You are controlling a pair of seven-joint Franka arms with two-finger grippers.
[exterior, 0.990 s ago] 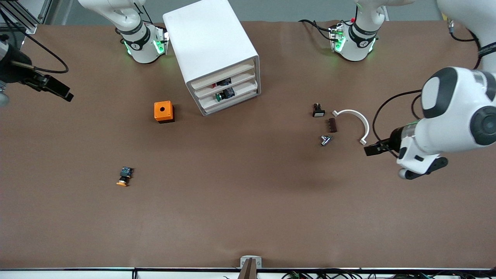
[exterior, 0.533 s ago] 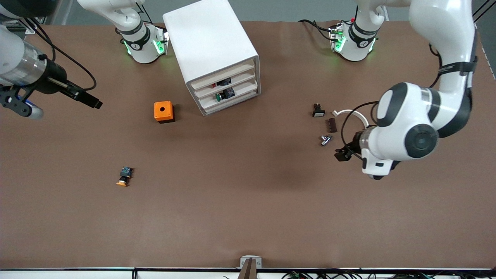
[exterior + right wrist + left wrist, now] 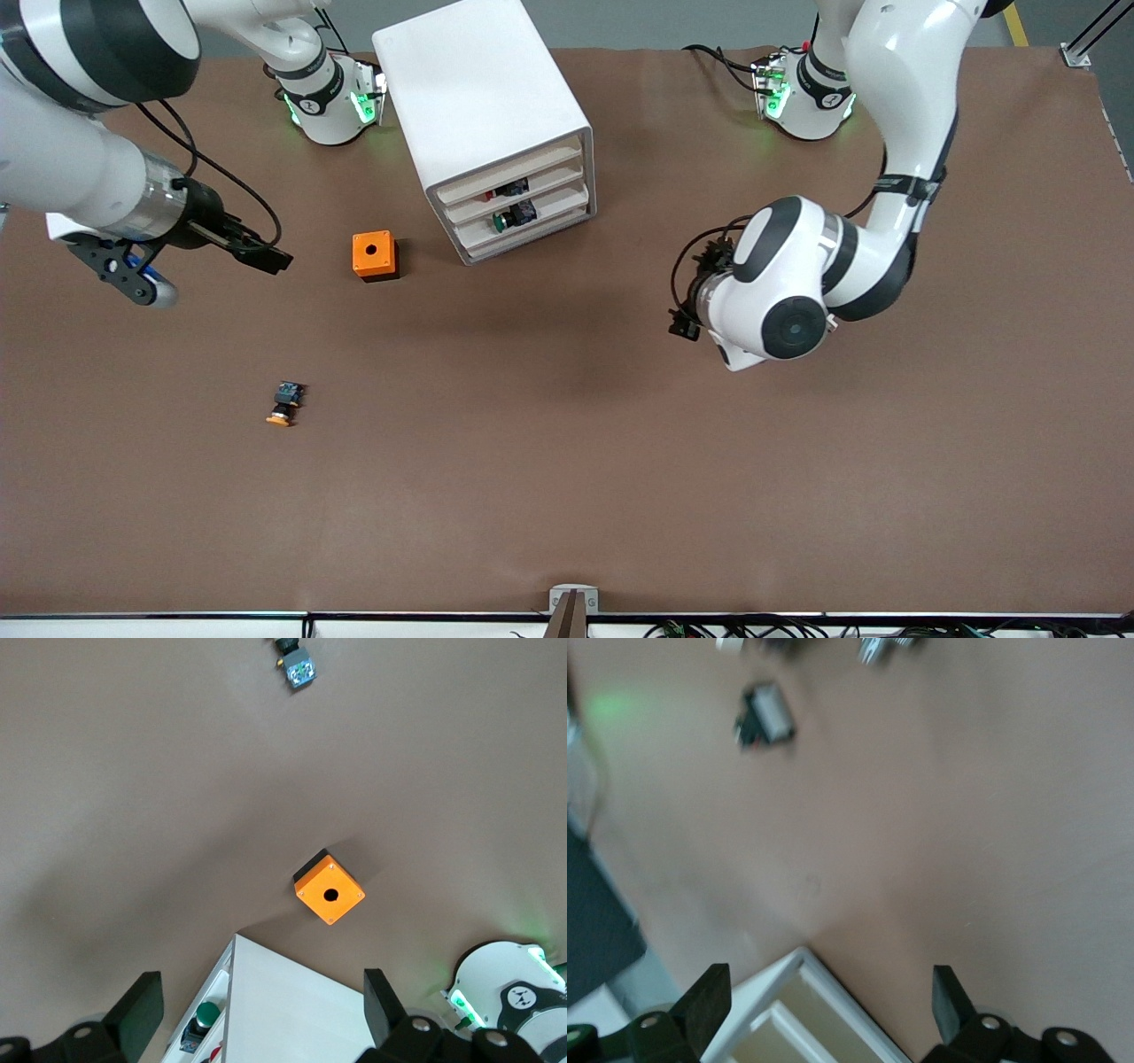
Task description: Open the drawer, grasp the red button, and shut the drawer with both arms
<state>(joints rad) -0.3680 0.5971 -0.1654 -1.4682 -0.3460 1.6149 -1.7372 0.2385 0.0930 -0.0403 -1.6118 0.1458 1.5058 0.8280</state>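
The big white cabinet (image 3: pixel 492 124) sits on the brown table (image 3: pixel 567 496) between the two arms' bases, and its drawers face the front camera, turned a bit toward the left arm's end. All the drawers look shut. The drawer (image 3: pixel 512 190) with the red button (image 3: pixel 493 194) is one of the upper ones, and only a peek of red shows through its front. The green-capped button (image 3: pixel 509 217) sits in the drawer just below it. The left gripper (image 3: pixel 682 326) hangs over bare table toward the left arm's end, jaws wide apart and holding nothing. The right gripper (image 3: pixel 270 260) is over the table beside the small orange box (image 3: pixel 375 255), also open and empty. The left one looks a little closer to the drawer fronts. An orange-capped button (image 3: pixel 283 404) lies alone, nearer the front camera.
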